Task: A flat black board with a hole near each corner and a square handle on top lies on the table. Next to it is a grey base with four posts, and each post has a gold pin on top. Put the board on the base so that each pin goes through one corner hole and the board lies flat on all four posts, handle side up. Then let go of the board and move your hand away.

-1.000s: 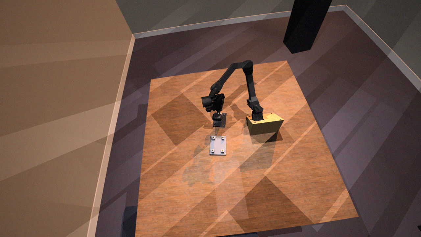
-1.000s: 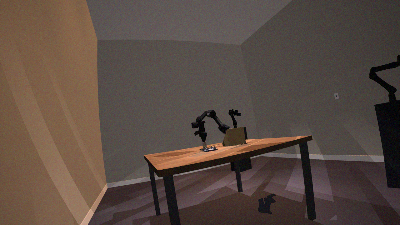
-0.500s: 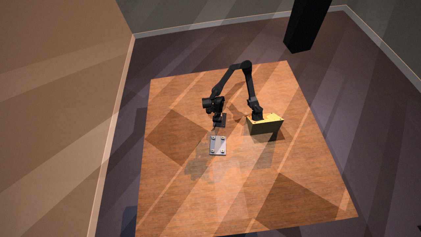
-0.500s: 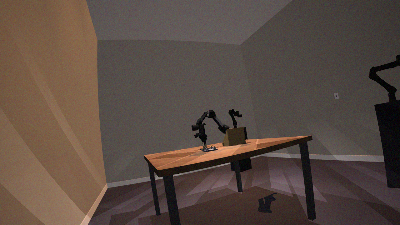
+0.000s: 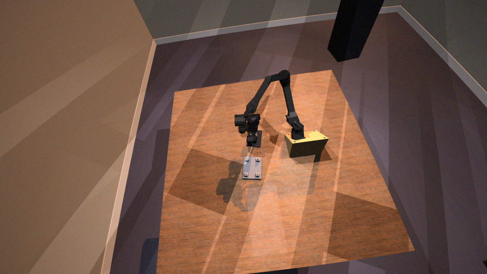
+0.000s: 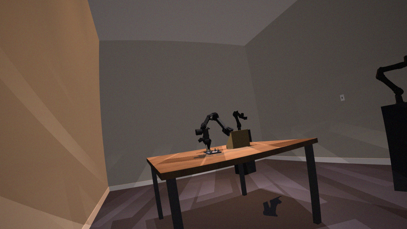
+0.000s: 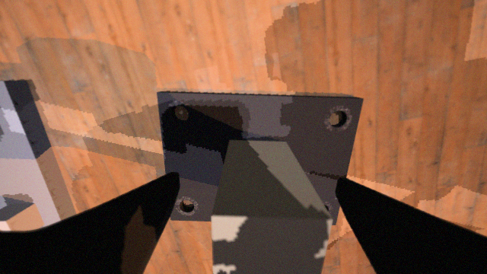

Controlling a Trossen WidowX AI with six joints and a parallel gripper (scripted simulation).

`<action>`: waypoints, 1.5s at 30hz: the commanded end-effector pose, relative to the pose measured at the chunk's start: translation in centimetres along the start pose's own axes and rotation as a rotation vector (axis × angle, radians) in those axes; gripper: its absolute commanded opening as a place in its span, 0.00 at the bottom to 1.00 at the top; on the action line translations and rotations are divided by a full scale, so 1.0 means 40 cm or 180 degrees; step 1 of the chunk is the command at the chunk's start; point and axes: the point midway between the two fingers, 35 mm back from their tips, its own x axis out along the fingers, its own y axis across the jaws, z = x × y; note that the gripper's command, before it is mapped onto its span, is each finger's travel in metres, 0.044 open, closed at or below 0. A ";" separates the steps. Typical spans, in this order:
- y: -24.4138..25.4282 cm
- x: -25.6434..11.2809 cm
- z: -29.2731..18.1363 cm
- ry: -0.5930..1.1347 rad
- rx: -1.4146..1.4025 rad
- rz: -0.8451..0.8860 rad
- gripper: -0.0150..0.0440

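The black board (image 5: 259, 135) (image 7: 312, 114) lies flat on the table. Its square handle (image 7: 270, 179) stands up from it, with one side lit pale. My gripper (image 5: 252, 143) (image 6: 208, 148) (image 7: 258, 182) is open, pointing down over the board, with one finger on each side of the handle; a gap shows on both sides in the wrist view. The grey base (image 5: 252, 167) (image 6: 214, 153) (image 7: 23, 175) lies beside the board, nearer the camera in the top view. Its four posts with gold pins are bare. The handle partly hides one corner hole in the wrist view.
The arm stands on a yellow block (image 5: 307, 148) (image 6: 240, 139), to the right of the board and base in the top view. The wooden table (image 5: 289, 225) (image 6: 273, 150) carries them all. Another arm (image 6: 388, 82) stands far off on a black pedestal.
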 end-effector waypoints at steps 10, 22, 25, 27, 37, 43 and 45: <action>0.000 0.007 -0.006 0.0004 -0.0028 -0.0022 0.51; 0.002 -0.008 -0.004 0.0005 -0.0027 -0.0015 0.25; 0.004 -0.026 -0.001 0.0006 -0.0028 -0.0009 0.25; 0.005 -0.038 0.000 0.0006 -0.0028 -0.0005 0.25; 0.008 -0.102 0.002 0.0009 -0.0028 0.0003 0.25; 0.008 -0.138 0.001 0.0010 -0.0029 0.0002 0.25; 0.007 -0.150 0.000 0.0010 -0.0029 0.0000 0.25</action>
